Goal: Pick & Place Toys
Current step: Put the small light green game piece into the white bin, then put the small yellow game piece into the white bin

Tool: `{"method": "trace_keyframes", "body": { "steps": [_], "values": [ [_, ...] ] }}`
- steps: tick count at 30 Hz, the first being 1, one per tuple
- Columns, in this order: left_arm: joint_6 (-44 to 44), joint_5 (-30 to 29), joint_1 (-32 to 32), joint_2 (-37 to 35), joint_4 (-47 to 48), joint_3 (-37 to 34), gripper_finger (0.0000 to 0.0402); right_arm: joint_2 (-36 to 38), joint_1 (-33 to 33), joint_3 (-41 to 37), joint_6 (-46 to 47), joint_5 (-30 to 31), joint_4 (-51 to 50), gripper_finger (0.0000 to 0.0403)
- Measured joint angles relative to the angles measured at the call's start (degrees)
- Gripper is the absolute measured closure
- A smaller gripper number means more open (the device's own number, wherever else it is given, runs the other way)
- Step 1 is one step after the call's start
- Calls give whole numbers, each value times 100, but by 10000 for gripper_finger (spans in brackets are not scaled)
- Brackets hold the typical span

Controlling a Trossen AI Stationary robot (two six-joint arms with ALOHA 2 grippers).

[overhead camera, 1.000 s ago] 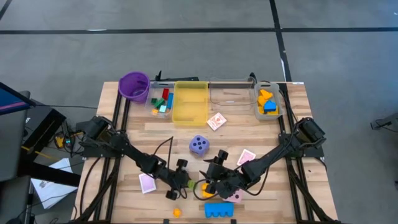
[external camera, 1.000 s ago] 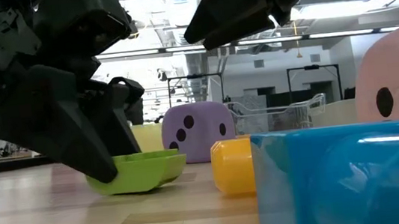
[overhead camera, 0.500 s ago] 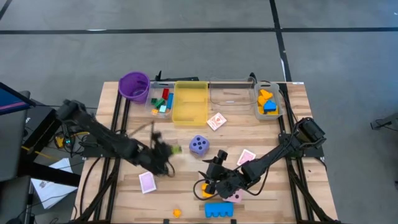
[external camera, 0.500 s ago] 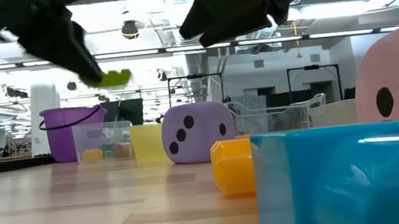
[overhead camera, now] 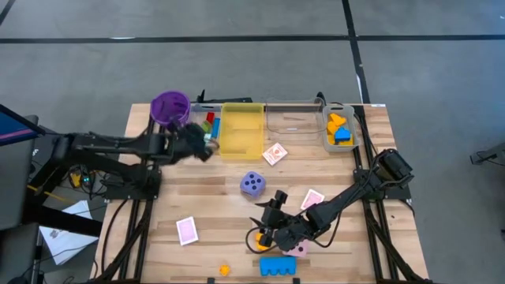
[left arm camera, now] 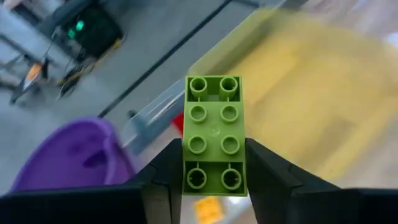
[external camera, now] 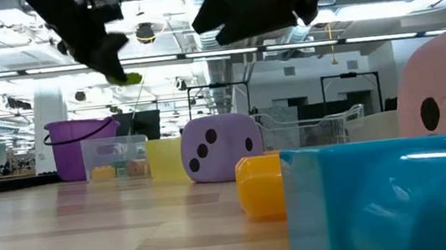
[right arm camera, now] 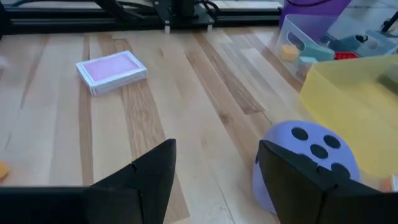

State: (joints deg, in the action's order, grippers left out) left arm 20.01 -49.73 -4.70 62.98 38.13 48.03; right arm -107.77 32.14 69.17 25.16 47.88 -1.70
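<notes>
A green two-by-four brick (left arm camera: 213, 134) hangs in the air over the small clear bin of bricks (overhead camera: 203, 131), beside the yellow bin (overhead camera: 241, 130). My left gripper (overhead camera: 205, 147) is shut on it; the low view shows the brick (external camera: 128, 78) high above the table. My right gripper (right arm camera: 214, 186) stands open and empty near the table's front, above a yellow brick (overhead camera: 263, 243). The purple die (overhead camera: 252, 184) rests on the table ahead of it. A blue brick (overhead camera: 278, 266), a pink die (overhead camera: 299, 250) and a small orange brick (overhead camera: 224, 270) lie at the near edge. My left gripper pinches the green brick's two long sides (left arm camera: 186, 177) between its two fingers, at the end nearest the wrist. The fingers run along the brick and slant downward from the table's left. The brick juts out ahead of the fingers, studs showing, lifted clear of everything.
A purple cup (overhead camera: 170, 109) stands at the far left. A clear bin (overhead camera: 296, 118) and a bin of yellow and blue bricks (overhead camera: 339, 130) line the far edge. Pink-backed cards (overhead camera: 186, 230) (overhead camera: 274, 154) (overhead camera: 312, 199) lie on the wood.
My left gripper has lifted the green brick off the table near the front middle. It has carried the brick up and toward the far left, over the bins, rolling its wrist on the way. My right gripper has kept still.
</notes>
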Motion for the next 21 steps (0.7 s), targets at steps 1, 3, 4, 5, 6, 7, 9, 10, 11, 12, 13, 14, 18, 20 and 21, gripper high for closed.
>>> {"method": "trace_keyframes", "body": {
  "steps": [1,3,4,5,6,7,9,10,11,12,13,14,18,20,21],
  "values": [
    [-107,112,-244,1,3,0,282,0,0,1,-28,0,58,181],
    [-337,344,-694,47,-12,0,257,0,1,0,-32,0,100,181],
    [-405,511,-899,63,5,-2,242,0,6,0,-33,0,100,181],
    [-459,688,-1088,63,21,-5,226,0,11,2,-45,-1,97,181],
    [-466,869,-1253,56,3,-5,210,0,13,0,-84,-3,102,181],
    [-470,1081,-1395,52,-13,-4,195,0,15,0,-102,-3,104,181],
    [-474,1541,-1626,54,6,-4,169,0,15,0,-117,-4,105,181],
    [-474,1771,-1703,50,3,-4,158,0,15,1,-117,-5,108,181],
    [-474,1994,-1756,48,-5,-4,148,0,15,1,-117,-5,110,181],
    [-474,2203,-1782,48,-2,-4,138,0,20,0,-119,-7,110,181],
    [-472,2445,-1789,50,0,-4,131,0,20,1,-120,-7,110,181],
    [-474,2752,-1780,48,-2,-4,124,0,24,2,-130,-8,110,181],
    [-611,4784,-1587,48,-7,-4,113,0,50,2,-183,-30,110,181],
    [-791,5857,-1334,48,-9,-4,114,0,50,1,-183,-50,110,181],
    [-830,6274,-1153,48,-23,-4,116,0,50,0,-199,-54,110,181]
  ]
}}
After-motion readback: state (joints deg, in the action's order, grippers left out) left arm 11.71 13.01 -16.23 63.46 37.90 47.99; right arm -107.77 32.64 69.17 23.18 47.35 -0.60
